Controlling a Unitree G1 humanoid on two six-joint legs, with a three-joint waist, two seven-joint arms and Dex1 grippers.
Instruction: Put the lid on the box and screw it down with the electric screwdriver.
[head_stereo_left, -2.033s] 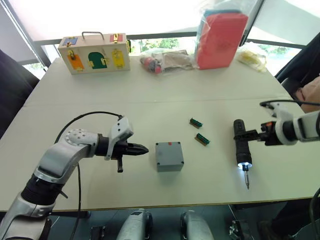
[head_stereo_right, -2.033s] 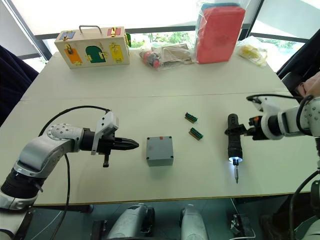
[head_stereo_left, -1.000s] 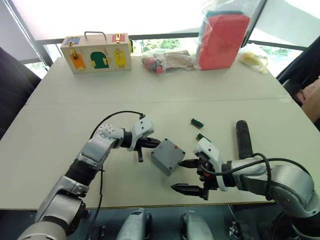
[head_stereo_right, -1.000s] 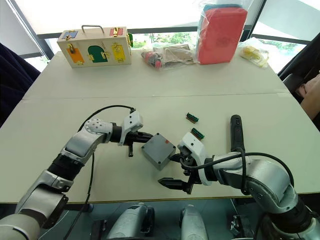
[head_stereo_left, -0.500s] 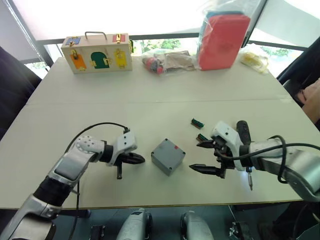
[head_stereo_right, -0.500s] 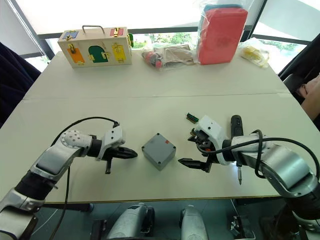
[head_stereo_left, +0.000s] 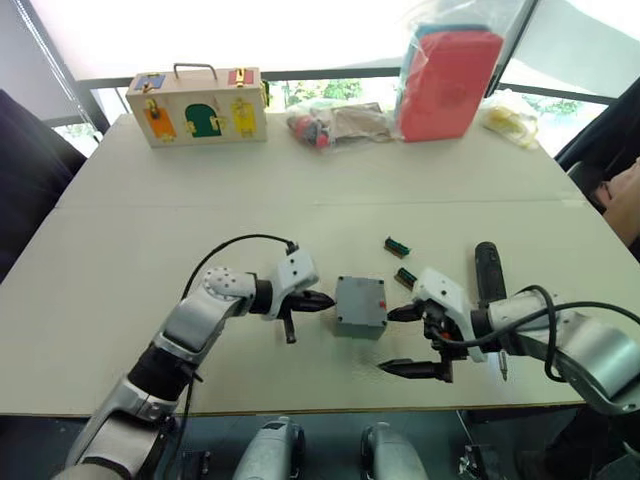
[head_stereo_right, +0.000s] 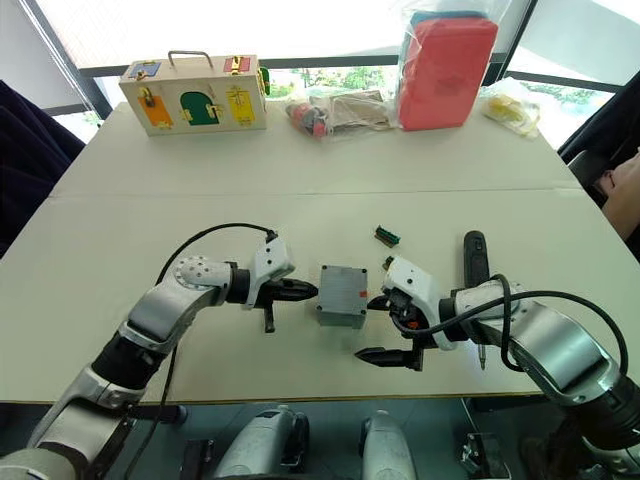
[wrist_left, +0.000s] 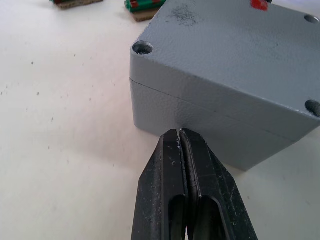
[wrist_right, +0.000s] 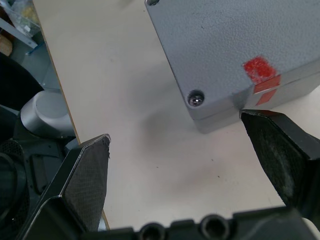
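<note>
Between your closed left pincer (wrist_left: 181, 137) and wide right pincer (head_stereo_right: 388, 328), the box (head_stereo_right: 343, 295) looked rigid, slippery; grip opposite walls.

Electric screwdriver (head_stereo_left: 488, 280) tip end behind the right arm; pouch (head_stereo_left: 448, 70) top beyond the frame edge.

One grey box (head_stereo_left: 361, 305), one screwdriver (head_stereo_left: 489, 273), two small green pieces (head_stereo_left: 396, 244), perhaps three bagged bundles (head_stereo_left: 335, 122).
</note>
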